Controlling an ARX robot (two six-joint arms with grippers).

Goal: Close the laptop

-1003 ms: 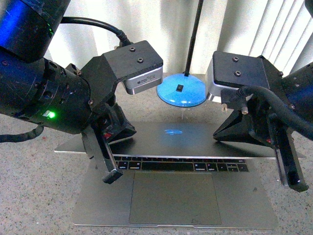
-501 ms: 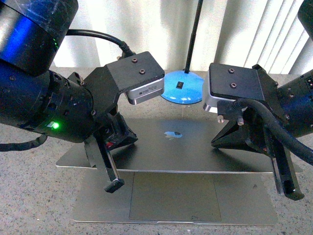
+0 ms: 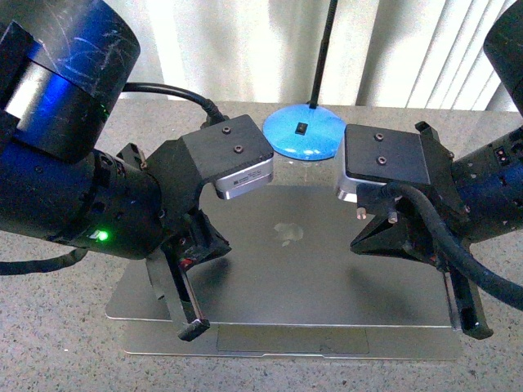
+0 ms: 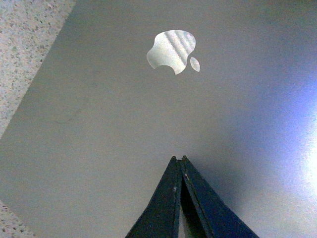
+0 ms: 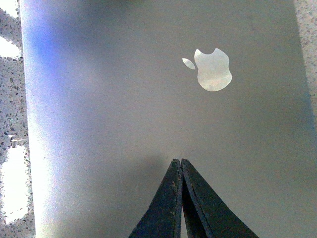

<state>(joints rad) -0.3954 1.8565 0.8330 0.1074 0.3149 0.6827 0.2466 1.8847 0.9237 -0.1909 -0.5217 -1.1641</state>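
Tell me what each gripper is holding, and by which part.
Nothing is held. The left gripper and right gripper are both shut and empty, with their tips on the lid of the laptop, apparently pressing on it rather than gripping.

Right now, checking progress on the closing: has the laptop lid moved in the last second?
Yes. The lid has swung down toward the base, now hiding the keyboard and most of the trackpad.

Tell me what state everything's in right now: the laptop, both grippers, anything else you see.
Laptop: nearly closed, lid low over the base, front strip showing.
Left gripper: shut, over the lid.
Right gripper: shut, over the lid.
Green light on the left arm: lit.
Blue lamp base: upright behind the laptop.
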